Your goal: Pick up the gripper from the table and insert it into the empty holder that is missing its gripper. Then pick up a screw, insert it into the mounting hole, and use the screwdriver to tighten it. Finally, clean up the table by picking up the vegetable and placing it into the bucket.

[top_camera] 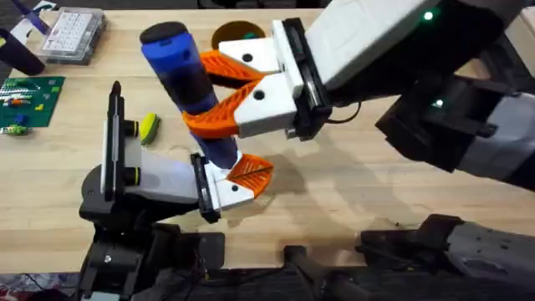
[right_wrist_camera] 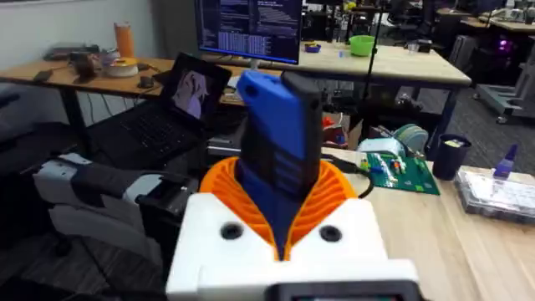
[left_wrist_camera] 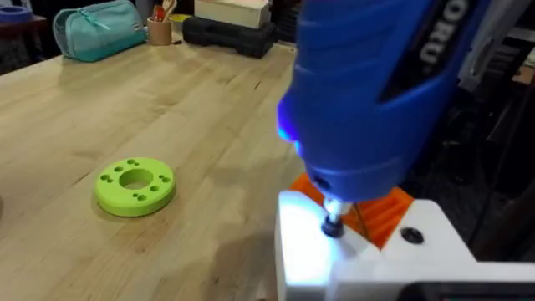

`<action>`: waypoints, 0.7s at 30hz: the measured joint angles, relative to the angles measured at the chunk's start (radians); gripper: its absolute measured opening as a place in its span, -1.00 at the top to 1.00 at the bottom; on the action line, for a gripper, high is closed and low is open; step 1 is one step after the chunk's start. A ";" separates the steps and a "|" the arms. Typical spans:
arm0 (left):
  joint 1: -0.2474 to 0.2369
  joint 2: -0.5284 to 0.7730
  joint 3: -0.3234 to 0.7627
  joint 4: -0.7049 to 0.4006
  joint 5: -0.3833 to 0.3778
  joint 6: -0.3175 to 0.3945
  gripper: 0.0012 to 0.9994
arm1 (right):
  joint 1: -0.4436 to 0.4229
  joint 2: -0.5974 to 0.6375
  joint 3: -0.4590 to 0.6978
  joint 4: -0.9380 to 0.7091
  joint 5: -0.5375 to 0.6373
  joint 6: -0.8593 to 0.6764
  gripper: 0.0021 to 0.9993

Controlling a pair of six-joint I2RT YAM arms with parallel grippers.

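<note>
right claw (top_camera: pixel 219 90) clamped on blue screwdriver (top_camera: pixel 188 79); bit down at holder (top_camera: pixel 159 180); vegetable (top_camera: pixel 150 128) beside

Screwdriver (top_camera: pixel 188 84): blue body, black end cap; a blue light glows at its lower front in the left wrist view.
Right gripper (top_camera: pixel 219 94): white blocks, orange ribbed fingers (top_camera: pixel 219 119).
Small gripper (top_camera: pixel 247 174): white base, orange ribbed tip.
Holder (top_camera: pixel 150 177): grey-white body, black base, yellow-green rings.
Vegetable (top_camera: pixel 149 128): yellow-green.
Bucket (top_camera: pixel 236 34): orange-brown.
Disc (left_wrist_camera: pixel 135 185): bright green, with holes.
Counter (top_camera: pixel 351 184): pale wood grain.
Pouch (left_wrist_camera: pixel 97 29): teal.
</note>
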 joint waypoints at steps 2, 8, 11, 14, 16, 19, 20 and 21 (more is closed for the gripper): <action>0.000 0.000 0.000 0.000 0.000 0.000 0.97 | 0.000 0.000 0.000 -0.001 0.000 0.000 0.95; 0.000 0.000 0.000 0.000 0.000 0.000 0.97 | 0.000 0.000 0.000 -0.001 0.000 0.000 0.95; 0.000 0.000 0.000 0.000 0.000 0.000 0.97 | 0.000 0.000 0.000 -0.008 0.000 0.000 0.95; 0.000 0.000 0.000 0.000 0.000 0.000 0.97 | 0.000 0.000 0.000 -0.010 0.000 0.000 0.95; 0.000 0.000 0.000 0.000 0.000 0.000 0.97 | 0.000 0.000 0.000 -0.011 0.000 0.000 0.95; 0.000 0.000 0.000 0.000 0.000 0.000 0.97 | 0.000 0.000 0.000 -0.010 0.000 0.000 0.95; 0.000 0.000 0.000 0.000 0.000 0.000 0.97 | 0.000 0.000 0.000 -0.009 0.000 0.000 0.95; 0.000 0.000 0.000 0.000 0.000 0.000 0.97 | 0.000 0.000 0.000 -0.006 0.000 0.000 0.95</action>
